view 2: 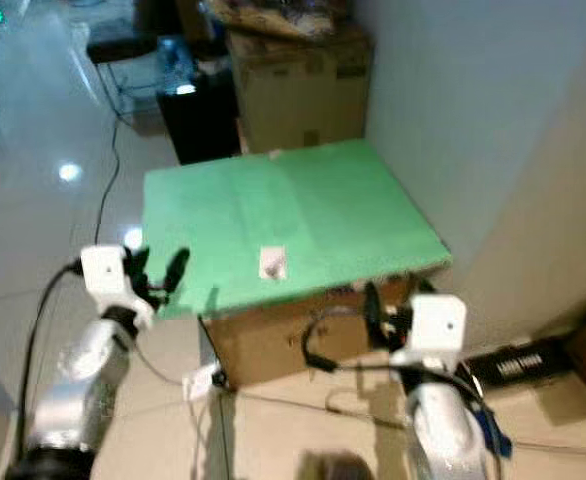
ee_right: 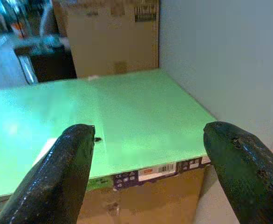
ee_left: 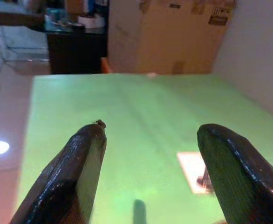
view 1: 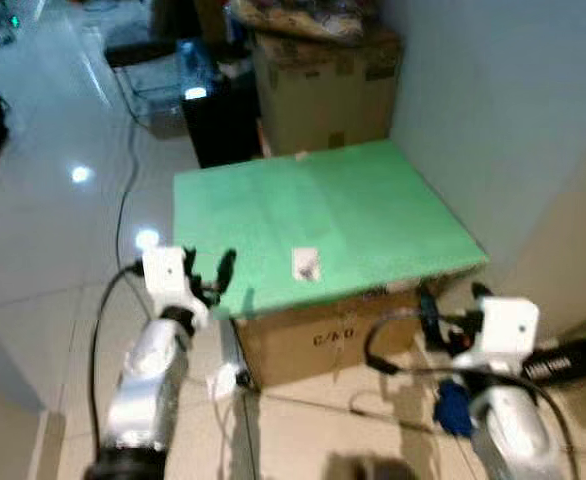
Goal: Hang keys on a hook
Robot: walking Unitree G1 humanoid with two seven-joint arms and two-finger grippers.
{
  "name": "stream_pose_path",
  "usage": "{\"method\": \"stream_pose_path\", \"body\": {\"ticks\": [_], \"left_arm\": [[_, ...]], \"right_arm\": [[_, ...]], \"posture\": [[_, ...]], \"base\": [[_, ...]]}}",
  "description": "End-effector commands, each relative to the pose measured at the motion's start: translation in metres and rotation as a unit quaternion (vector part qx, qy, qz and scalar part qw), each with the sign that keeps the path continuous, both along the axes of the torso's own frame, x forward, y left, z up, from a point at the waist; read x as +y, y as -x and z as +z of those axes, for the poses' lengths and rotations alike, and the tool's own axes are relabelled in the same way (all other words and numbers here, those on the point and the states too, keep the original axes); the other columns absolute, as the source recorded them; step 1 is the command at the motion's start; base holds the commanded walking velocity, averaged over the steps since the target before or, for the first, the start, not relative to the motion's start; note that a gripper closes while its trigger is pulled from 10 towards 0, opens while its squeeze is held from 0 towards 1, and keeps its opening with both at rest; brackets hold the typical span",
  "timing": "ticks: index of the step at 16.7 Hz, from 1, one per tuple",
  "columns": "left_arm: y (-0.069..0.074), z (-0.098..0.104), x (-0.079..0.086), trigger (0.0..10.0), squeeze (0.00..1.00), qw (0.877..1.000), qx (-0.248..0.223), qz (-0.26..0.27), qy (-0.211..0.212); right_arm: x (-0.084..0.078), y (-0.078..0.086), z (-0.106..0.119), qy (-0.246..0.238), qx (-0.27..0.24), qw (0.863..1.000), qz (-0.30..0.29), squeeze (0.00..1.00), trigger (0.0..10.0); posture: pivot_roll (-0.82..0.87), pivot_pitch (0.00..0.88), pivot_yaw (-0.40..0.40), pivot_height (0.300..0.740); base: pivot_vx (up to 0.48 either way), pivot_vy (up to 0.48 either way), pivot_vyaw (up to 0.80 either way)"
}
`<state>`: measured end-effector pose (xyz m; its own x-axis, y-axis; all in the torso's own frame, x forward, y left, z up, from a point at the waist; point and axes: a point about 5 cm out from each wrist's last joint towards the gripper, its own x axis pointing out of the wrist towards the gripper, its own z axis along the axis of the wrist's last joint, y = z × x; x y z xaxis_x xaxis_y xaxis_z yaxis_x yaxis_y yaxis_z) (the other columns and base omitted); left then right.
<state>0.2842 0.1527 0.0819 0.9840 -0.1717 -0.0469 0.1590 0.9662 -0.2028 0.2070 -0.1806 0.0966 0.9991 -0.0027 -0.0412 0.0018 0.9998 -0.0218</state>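
Centrally, a small white card lies flat on the green board, close to the board's near edge and a little left of its middle. A small dark object rests on the card; too blurred to confirm as keys, and its long axis and pointing direction cannot be told. In the left wrist view the card sits on the green surface just inside the right-hand finger, with a dark bit on it partly hidden by that finger.

The green board rests on top of a cardboard box, overhanging it at the front; printed letters show on the box face, unreadable.

Left gripper hovers at the board's near left corner, fingers spread wide, nothing between them. Right gripper sits about as high, by the board's near right corner, fingers also spread wide and empty.

Behind the board: a larger cardboard box against the wall, a black cabinet to its left. Tiled floor is glossy with light reflections. A black cable runs across the floor left of the board. A blue item lies on the floor by the right arm.
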Motion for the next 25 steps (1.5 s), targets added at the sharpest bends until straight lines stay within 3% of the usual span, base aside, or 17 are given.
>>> {"method": "stream_pose_path", "body": {"ticks": [1, 5, 9, 12, 16, 18, 19, 20, 22, 25], "left_arm": [[-0.003, 0.005, -0.016, 10.0, 0.00, 1.000, -0.010, -0.025, -0.001], [-0.004, 0.004, -0.033, 10.0, 0.00, 0.998, -0.022, -0.064, -0.009], [-0.009, 0.005, -0.031, 10.0, 0.00, 0.999, -0.025, -0.046, -0.005], [-0.010, 0.012, -0.026, 10.0, 0.00, 0.998, -0.038, -0.049, -0.014], [-0.004, 0.018, -0.004, 10.0, 0.00, 0.997, -0.043, -0.053, -0.047], [0.005, 0.024, -0.014, 10.0, 0.00, 0.984, -0.057, -0.154, -0.067], [0.018, 0.019, -0.024, 10.0, 0.00, 0.966, -0.036, -0.250, -0.060], [0.025, 0.018, -0.026, 10.0, 0.00, 0.954, -0.027, -0.292, -0.064], [0.028, 0.020, -0.016, 10.0, 0.00, 0.946, -0.029, -0.309, -0.093], [0.028, 0.018, -0.005, 10.0, 0.00, 0.947, -0.034, -0.295, -0.119]], "right_arm": [[-0.007, 0.000, -0.003, 0.002, 0.009, 1.000, -0.004, 0.00, 10.0], [-0.005, -0.009, 0.000, 0.022, 0.008, 1.000, 0.017, 0.00, 10.0], [-0.008, -0.024, -0.002, 0.029, 0.010, 0.999, 0.026, 0.00, 10.0], [-0.007, -0.047, -0.011, 0.015, 0.034, 0.999, 0.034, 0.00, 10.0], [0.007, -0.078, -0.024, -0.010, 0.054, 0.997, 0.057, 0.00, 10.0], [0.016, -0.090, -0.030, 0.009, 0.063, 0.996, 0.069, 0.00, 10.0], [0.020, -0.095, -0.033, 0.022, 0.067, 0.996, 0.059, 0.00, 10.0], [0.022, -0.098, -0.035, 0.023, 0.070, 0.996, 0.051, 0.00, 10.0], [0.033, -0.096, -0.045, 0.029, 0.081, 0.995, 0.048, 0.00, 10.0], [0.048, -0.085, -0.061, 0.025, 0.098, 0.993, 0.061, 0.00, 10.0]], "posture": [[-0.23, 0.000, 0.089, 0.699], [-0.22, 0.000, 0.072, 0.699], [-0.22, 0.000, 0.057, 0.699], [-0.17, 0.000, 0.063, 0.699], [-0.07, 0.072, 0.083, 0.699], [-0.03, 0.113, 0.080, 0.699], [-0.02, 0.126, 0.073, 0.699], [-0.01, 0.130, 0.069, 0.699], [0.01, 0.134, 0.052, 0.699], [0.02, 0.131, 0.048, 0.699]], "base": [[0.480, 0.000, 0.00], [0.234, 0.000, 0.00], [0.000, 0.000, 0.00], [0.000, 0.000, 0.00], [0.000, 0.000, 0.00], [0.000, 0.000, 0.00], [0.000, 0.000, 0.00], [0.000, 0.000, 0.00], [0.000, 0.000, 0.00], [0.000, 0.000, 0.00]]}}
